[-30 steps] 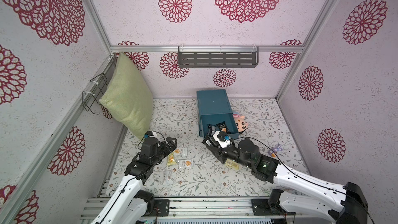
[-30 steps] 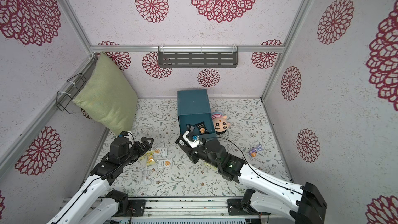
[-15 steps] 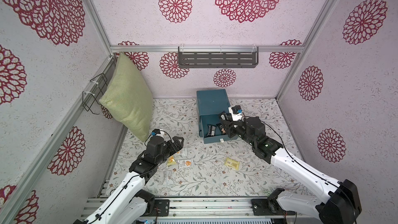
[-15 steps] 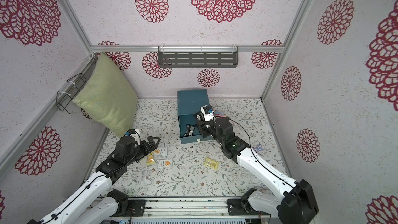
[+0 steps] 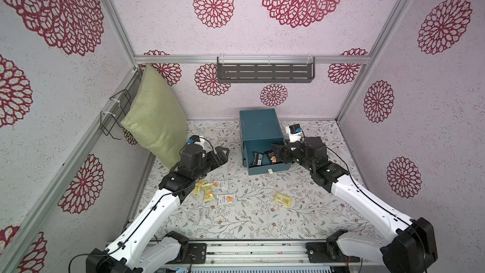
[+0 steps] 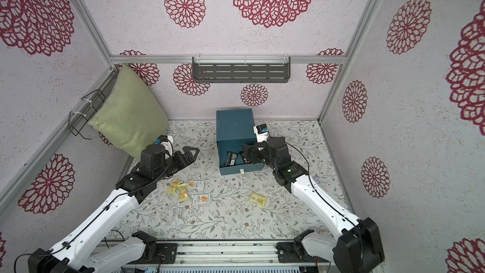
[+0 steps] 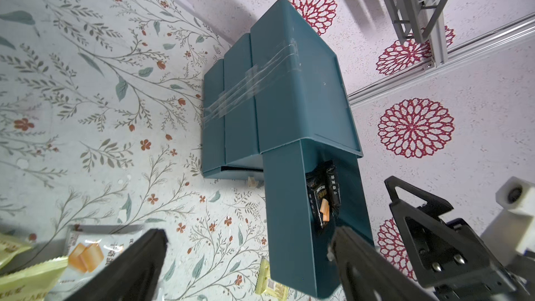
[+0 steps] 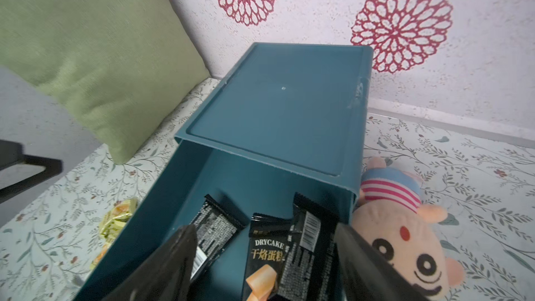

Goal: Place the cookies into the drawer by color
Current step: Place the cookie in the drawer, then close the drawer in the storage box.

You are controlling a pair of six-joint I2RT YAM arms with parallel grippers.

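The teal drawer (image 5: 258, 127) (image 6: 234, 127) (image 7: 278, 97) (image 8: 278, 105) stands at the back, its top drawer pulled out. Three black cookies (image 8: 265, 256) (image 5: 256, 159) (image 7: 322, 198) lie inside it, one leaning on the wall. My right gripper (image 5: 275, 153) (image 6: 245, 153) (image 8: 265, 233) hangs open just above them, holding nothing. Yellow and white cookies (image 5: 210, 193) (image 6: 186, 190) lie in a cluster on the floor at front left. A lone yellow one (image 5: 283, 199) (image 6: 258, 200) (image 7: 272, 285) lies in front of the drawer. My left gripper (image 5: 223, 153) (image 6: 193, 152) (image 7: 247, 234) is open and empty, left of the drawer.
A green pillow (image 5: 157, 122) (image 8: 86, 39) leans in the left corner against a wire rack (image 5: 115, 114). A pink plush head (image 8: 405, 241) lies against the drawer's right side. A grey shelf (image 5: 265, 72) hangs on the back wall.
My right gripper swung from the drawer's front up over the open top drawer, and its jaws have spread wide. My left gripper moved forward toward the drawer.
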